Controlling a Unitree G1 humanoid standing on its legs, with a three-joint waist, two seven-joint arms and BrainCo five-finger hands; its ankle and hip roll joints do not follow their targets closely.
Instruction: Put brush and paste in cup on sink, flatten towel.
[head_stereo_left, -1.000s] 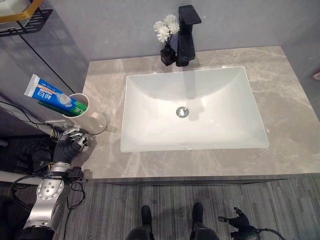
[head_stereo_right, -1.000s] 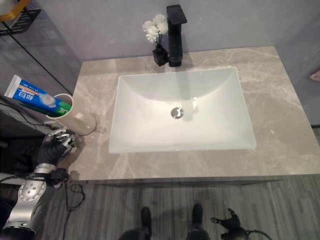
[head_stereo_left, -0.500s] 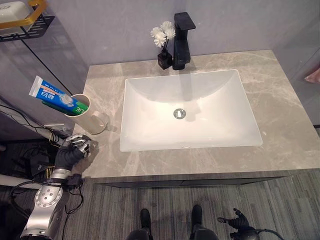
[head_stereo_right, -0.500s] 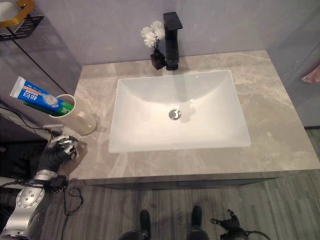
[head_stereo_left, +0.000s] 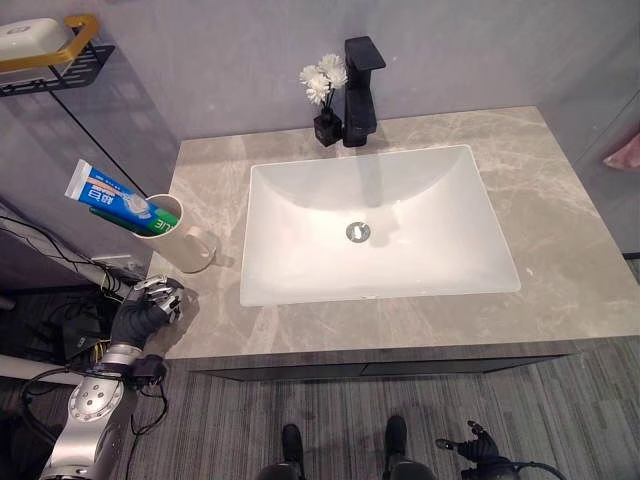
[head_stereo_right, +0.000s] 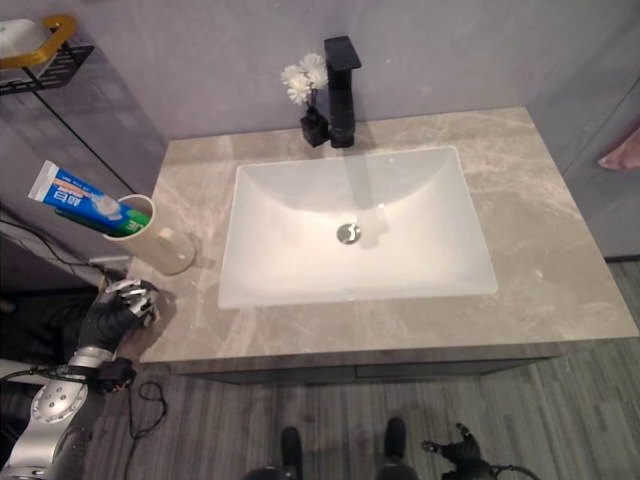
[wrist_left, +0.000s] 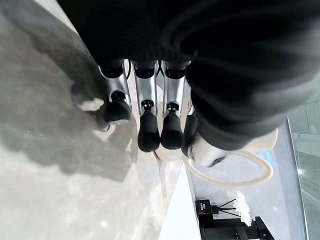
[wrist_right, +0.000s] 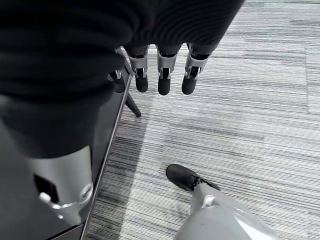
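A cream cup (head_stereo_left: 183, 240) with a handle stands on the grey marble counter (head_stereo_left: 560, 260), left of the sink (head_stereo_left: 375, 225). A blue and white toothpaste tube (head_stereo_left: 108, 195) leans out of it to the left, green cap down in the cup. A thin dark handle lies under the tube; I cannot tell if it is the brush. My left hand (head_stereo_left: 143, 308) hovers at the counter's front left corner, just short of the cup (wrist_left: 235, 150), fingers (wrist_left: 147, 132) relaxed and empty. My right hand (wrist_right: 160, 75) hangs open low over the floor. A bit of pink cloth (head_stereo_left: 625, 150) shows at the right edge.
A black faucet (head_stereo_left: 360, 78) and a small black vase of white flowers (head_stereo_left: 322, 90) stand behind the sink. A black and gold wall shelf (head_stereo_left: 50, 50) with a soap dish is up at the far left. The floor is grey striped carpet (wrist_right: 240, 100).
The camera has shifted, showing more of the wall. My left hand has drawn back a little from the cup toward the counter's front edge. The tube stays in the cup.
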